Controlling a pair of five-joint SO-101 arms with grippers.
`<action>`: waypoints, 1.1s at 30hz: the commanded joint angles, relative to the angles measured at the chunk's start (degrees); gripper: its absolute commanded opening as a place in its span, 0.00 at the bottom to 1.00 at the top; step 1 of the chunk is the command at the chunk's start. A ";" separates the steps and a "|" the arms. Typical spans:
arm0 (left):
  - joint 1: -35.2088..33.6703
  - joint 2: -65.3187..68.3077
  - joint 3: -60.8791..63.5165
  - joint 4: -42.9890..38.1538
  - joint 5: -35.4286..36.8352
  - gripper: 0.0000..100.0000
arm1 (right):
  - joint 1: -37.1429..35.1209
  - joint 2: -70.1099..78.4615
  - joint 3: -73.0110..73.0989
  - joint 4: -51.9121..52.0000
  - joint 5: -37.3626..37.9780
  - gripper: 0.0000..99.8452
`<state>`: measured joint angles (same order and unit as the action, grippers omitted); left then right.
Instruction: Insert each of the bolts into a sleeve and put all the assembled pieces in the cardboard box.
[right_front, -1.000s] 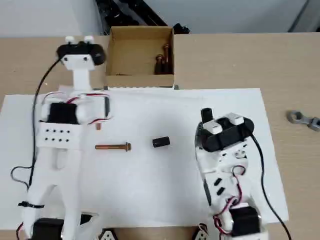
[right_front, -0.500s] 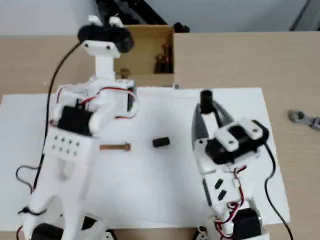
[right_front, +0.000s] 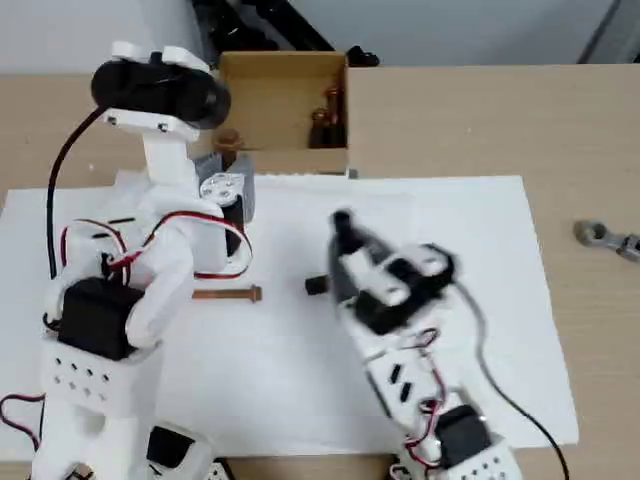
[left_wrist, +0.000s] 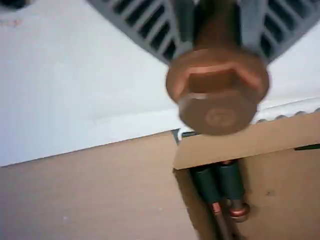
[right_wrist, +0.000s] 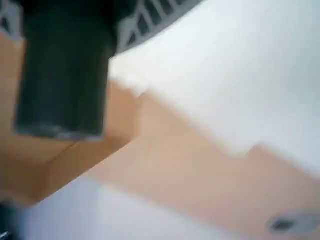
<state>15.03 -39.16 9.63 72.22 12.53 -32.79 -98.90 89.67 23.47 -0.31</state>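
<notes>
My left gripper (right_front: 229, 165) is shut on a copper bolt (right_front: 228, 140) just in front of the cardboard box (right_front: 262, 82). In the left wrist view the bolt's hex head (left_wrist: 217, 90) sticks out between the grey fingers (left_wrist: 150, 25), above the box wall (left_wrist: 250, 142). Two assembled pieces (right_front: 325, 108) lie inside the box, also seen as (left_wrist: 225, 187). My right gripper (right_front: 347, 240) is shut on a black sleeve (right_front: 342, 221), seen close up as (right_wrist: 62, 75), over the middle of the white sheet. A loose bolt (right_front: 228, 294) and a loose black sleeve (right_front: 316, 285) lie on the sheet.
A white sheet (right_front: 480, 230) covers the wooden table. A metal wrench (right_front: 605, 238) lies on the bare wood at the far right. Dark equipment stands behind the box at the table's back edge.
The left arm lifted its bolt from low over the sheet up to the box's front wall. The right arm swung left with its sleeve, from the sheet's right side to its middle.
</notes>
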 joint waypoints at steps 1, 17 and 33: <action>2.02 -2.02 -0.40 0.00 0.79 0.00 | -4.18 -0.92 2.73 -2.51 -0.79 0.00; 1.93 -2.11 15.78 -20.75 13.19 0.00 | -4.26 -1.01 -1.85 -0.57 -3.69 0.00; 7.03 -2.11 15.96 -23.82 19.08 0.00 | -4.35 -1.01 -1.23 -0.48 -5.63 0.00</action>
<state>20.57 -39.43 26.95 49.89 30.46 -36.66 -98.90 90.29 23.03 -5.23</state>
